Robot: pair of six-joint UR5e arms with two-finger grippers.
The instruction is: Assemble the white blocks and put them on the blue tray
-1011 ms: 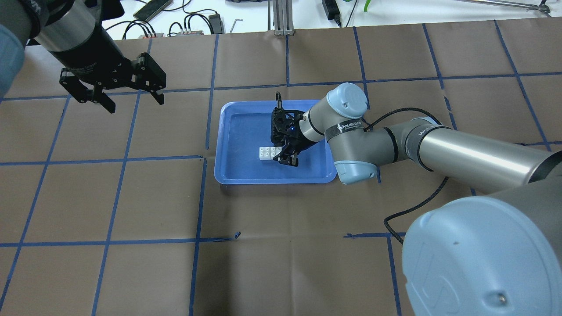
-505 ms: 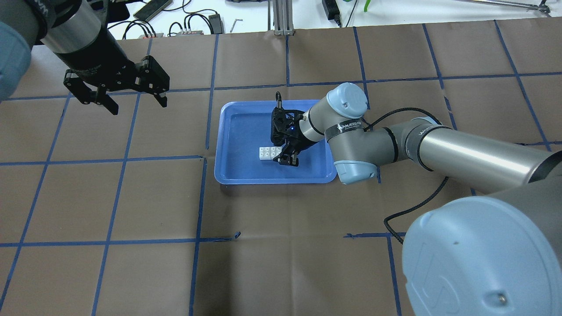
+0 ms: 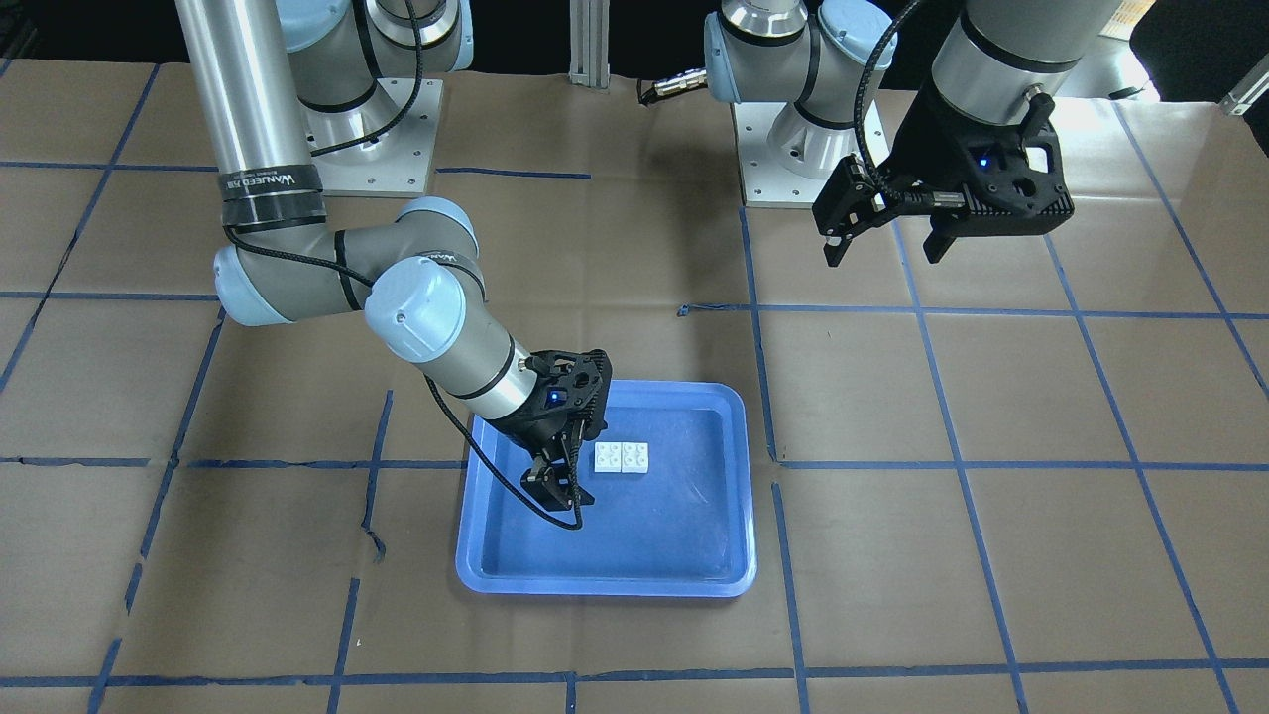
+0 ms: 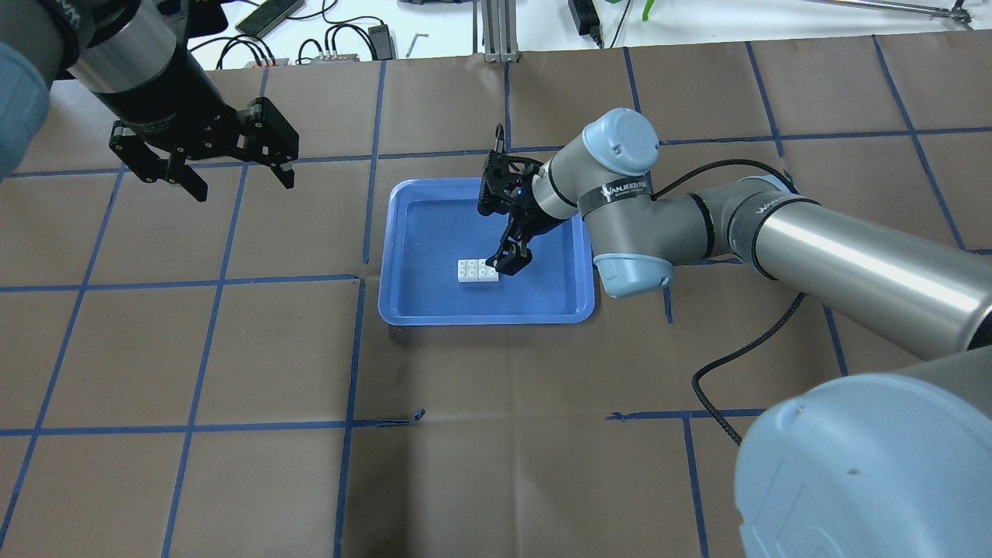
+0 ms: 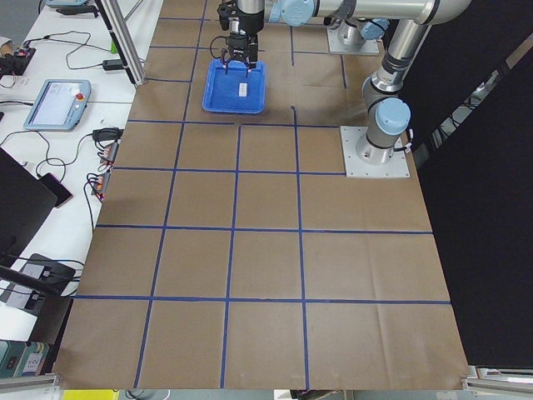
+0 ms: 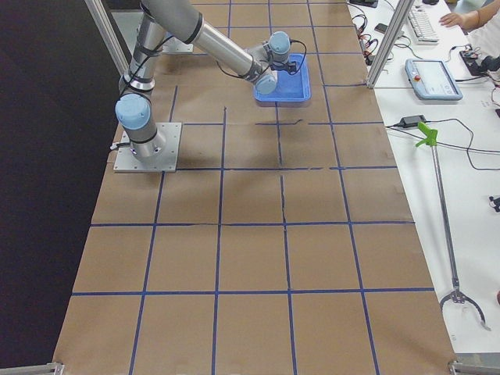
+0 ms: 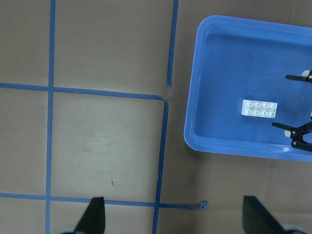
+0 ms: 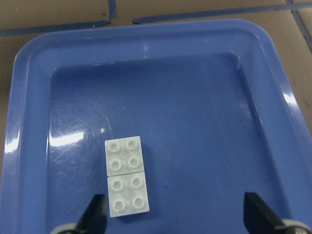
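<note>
The left arm [image 4: 147, 77] hangs above the brown tabletop [image 4: 496, 465]. The left jaws stand spread wide, released, with nothing between them. Beneath them the tabletop shows brown paper crossed by blue tape lines [image 4: 209, 280]. In the left wrist view the blue tray [image 7: 229, 63] lies ahead of these jaws and off to 1 side, well apart from both fingers [image 7: 95, 217].

On the tray floor the 2 white blocks [image 4: 478, 270] lie flat with their studs up. They touch edge to edge and form 1 strip of 8 studs. The strip sits near the middle of the tray, apart from every rim.

The right arm [image 4: 852, 256] reaches in over the tray's right side. The right jaws are released too, grasping nothing, and hang tilted above the tray floor. In the right wrist view the strip lies between their 2 fingers, much nearer 1 than the other, and neither finger presses on it. The front-facing view shows bare blue floor between these jaws and the nearest block.
</note>
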